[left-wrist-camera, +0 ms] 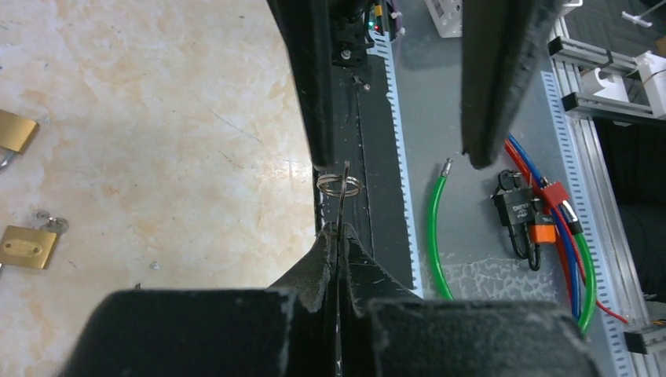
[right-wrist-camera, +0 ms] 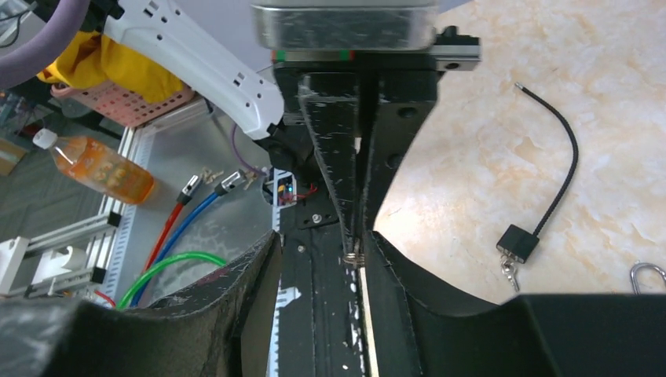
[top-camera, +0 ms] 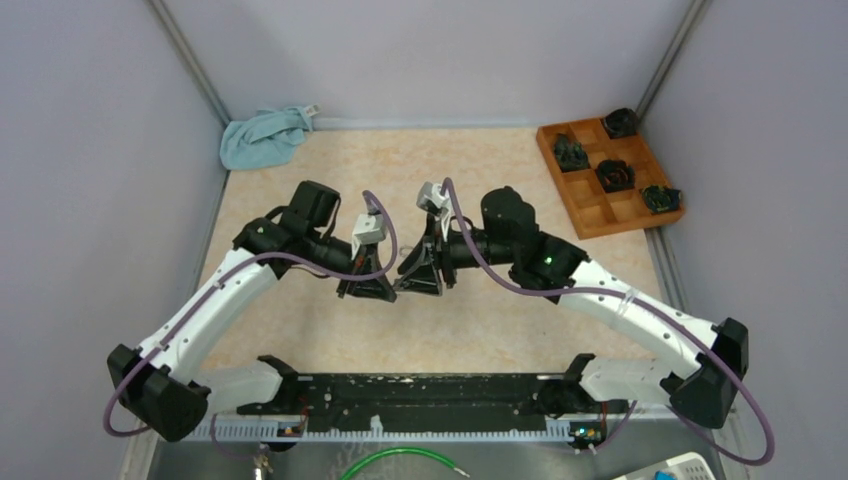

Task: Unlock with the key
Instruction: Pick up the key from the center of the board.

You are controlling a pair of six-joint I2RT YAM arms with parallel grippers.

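Left wrist view: the left gripper [left-wrist-camera: 338, 236] is clenched on the key [left-wrist-camera: 342, 208]. The thin blade, seen edge-on, stands out from between its pressed fingertips, and a small ring [left-wrist-camera: 339, 186] hangs at the key's outer end. Facing it, the right gripper [right-wrist-camera: 322, 243] is released and holds nothing. Its two fingers stand well apart on either side of the left gripper's tip, and the ring is just beside one of them.

From the top camera, both arms reach inward and the two grippers meet nose to nose over the middle of the table [top-camera: 500, 180].

A brass padlock [left-wrist-camera: 30, 245] with small keys at its corner lies on the marbled tabletop. A second padlock [left-wrist-camera: 16, 132] is cut off by the frame edge. A black cable lock [right-wrist-camera: 518, 242] lies elsewhere on the table, well apart from the grippers.

A blue cloth [top-camera: 262, 137] sits crumpled in the far left corner. A wooden tray [top-camera: 600, 210] holding dark objects lies at far right.
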